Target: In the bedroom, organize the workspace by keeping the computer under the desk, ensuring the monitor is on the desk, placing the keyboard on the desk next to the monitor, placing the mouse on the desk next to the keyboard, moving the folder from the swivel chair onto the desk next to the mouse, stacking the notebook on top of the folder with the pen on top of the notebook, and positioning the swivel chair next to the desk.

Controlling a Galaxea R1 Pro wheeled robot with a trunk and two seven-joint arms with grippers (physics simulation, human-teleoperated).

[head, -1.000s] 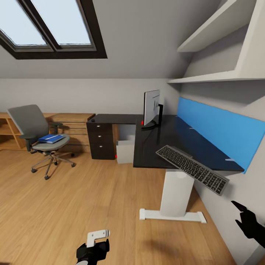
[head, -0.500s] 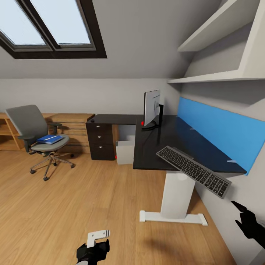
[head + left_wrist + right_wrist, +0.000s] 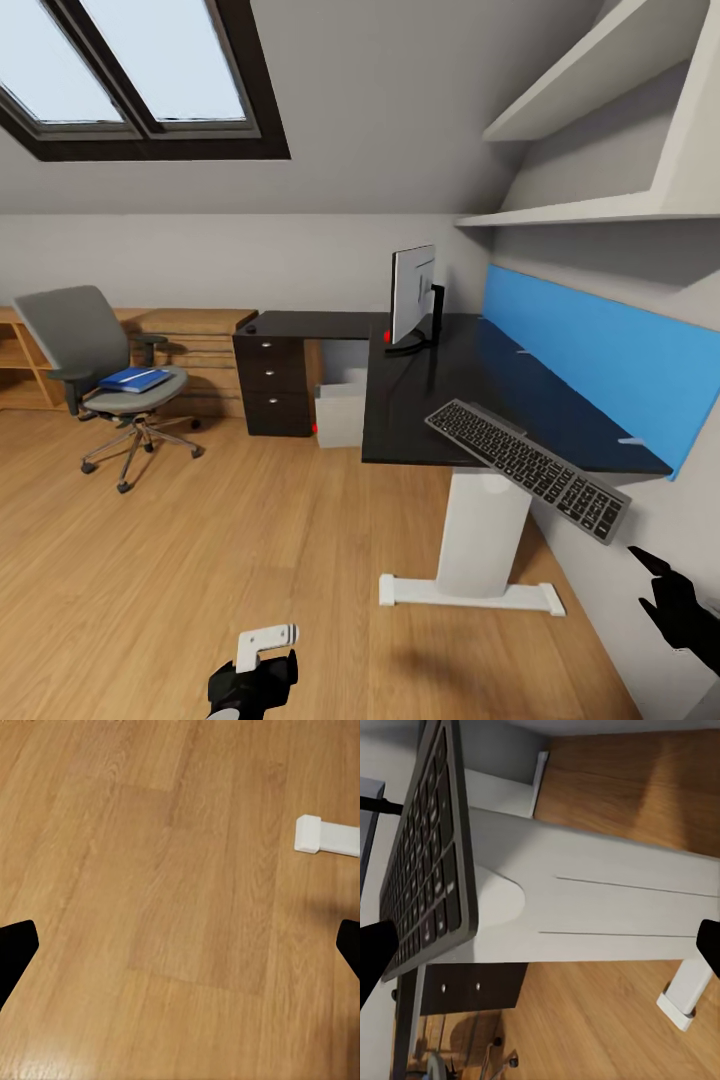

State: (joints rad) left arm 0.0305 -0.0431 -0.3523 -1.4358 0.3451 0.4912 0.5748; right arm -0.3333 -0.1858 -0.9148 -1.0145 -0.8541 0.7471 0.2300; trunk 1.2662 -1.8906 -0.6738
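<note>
the keyboard (image 3: 527,468) overhung the surface (image 3: 470,385) near edge, long axis running ten to four, tilted. the right hand (image 3: 668,592), released and empty, sat nearest at its four o'clock end; left hand (image 3: 252,680) also released.

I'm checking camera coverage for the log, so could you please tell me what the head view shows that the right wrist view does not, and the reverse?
Head view alone: the computer under the desk, the blue folder on the swivel chair, the blue wall panel and the skylight.

Right wrist view alone: close detail of the pedestal's face, with two thin seams.

Shared: the keyboard, overhanging the desk edge, the monitor, the white pedestal leg, the drawer unit and the wood floor.
</note>
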